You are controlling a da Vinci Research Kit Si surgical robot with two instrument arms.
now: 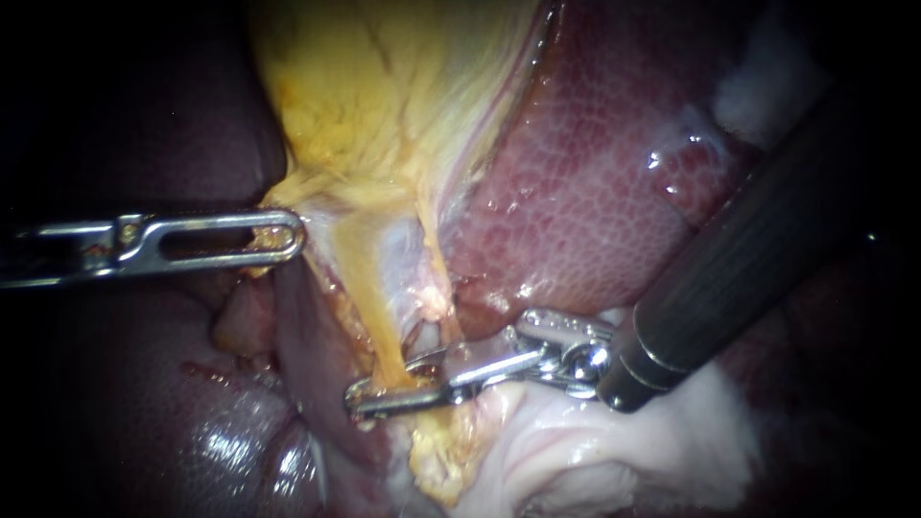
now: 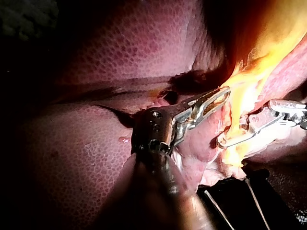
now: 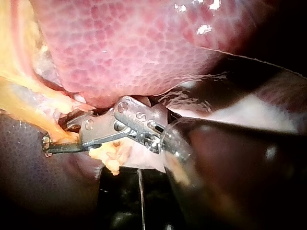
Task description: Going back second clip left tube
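Retraction and clip site at the neck of the yellow, fat-streaked gallbladder (image 1: 384, 96), with the mottled dark-red liver (image 1: 595, 192) behind it. The slim silver left instrument (image 1: 284, 237) lies almost level across the field. Its windowed jaws are pressed together on the lower edge of the gallbladder, and yellow tissue shows through the window. This hold appears to draw the neck sideways so that the thin yellow left tube (image 1: 369, 307) hangs taut and clear of the paler strand just beside it. The right instrument (image 1: 382, 386) comes down on a thick dark ribbed shaft (image 1: 748, 249) from the upper right. It bends at the wrist so that its long narrow metal jaws point across the tube, close to a right angle. The jaws stand a little apart and sit astride the left tube low on its length, with one jaw on each side. The right wrist view shows a slit of gap between them. The tube seems to lie between the jaws rather than being pinched. No clip can be picked out on the tube, since metal and yellow tissue cover that stretch. Soft white tissue (image 1: 595, 451) lies under the wrist of the right instrument. A backward pull along the shaft's own line would probably slide the jaws off without dragging the tube. The chief risk is a jaw tip catching on the tube.
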